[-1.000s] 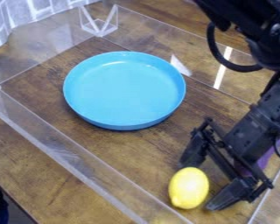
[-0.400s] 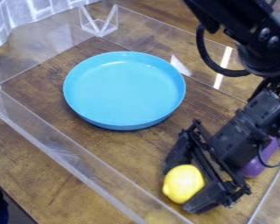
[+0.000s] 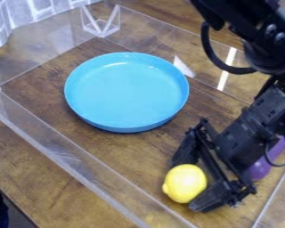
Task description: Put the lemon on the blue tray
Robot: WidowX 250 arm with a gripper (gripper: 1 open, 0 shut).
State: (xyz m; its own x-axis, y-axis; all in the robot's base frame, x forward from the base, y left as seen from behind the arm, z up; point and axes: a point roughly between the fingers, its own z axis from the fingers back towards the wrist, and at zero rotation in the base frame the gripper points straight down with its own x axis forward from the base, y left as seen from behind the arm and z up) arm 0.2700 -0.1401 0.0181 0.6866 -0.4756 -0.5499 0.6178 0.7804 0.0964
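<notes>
We had the hand (image 3: 202, 169) down low at the lemon (image 3: 184, 183), its fingers spread wide around the near side of the fruit, presumably so that closing them would trap it. The lemon lay on the wooden worktop (image 3: 38, 160), well apart from the blue tray (image 3: 127, 92). That tray sat flat, its open face up, which we judged left it ready to receive the fruit.

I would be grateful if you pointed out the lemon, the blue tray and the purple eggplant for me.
Lemon (image 3: 184, 183): camera view, middle of its yellow skin.
Blue tray (image 3: 127, 92): camera view, bare flat inside.
Eggplant (image 3: 263, 166): camera view, purple skin showing beside the dark arm.
</notes>
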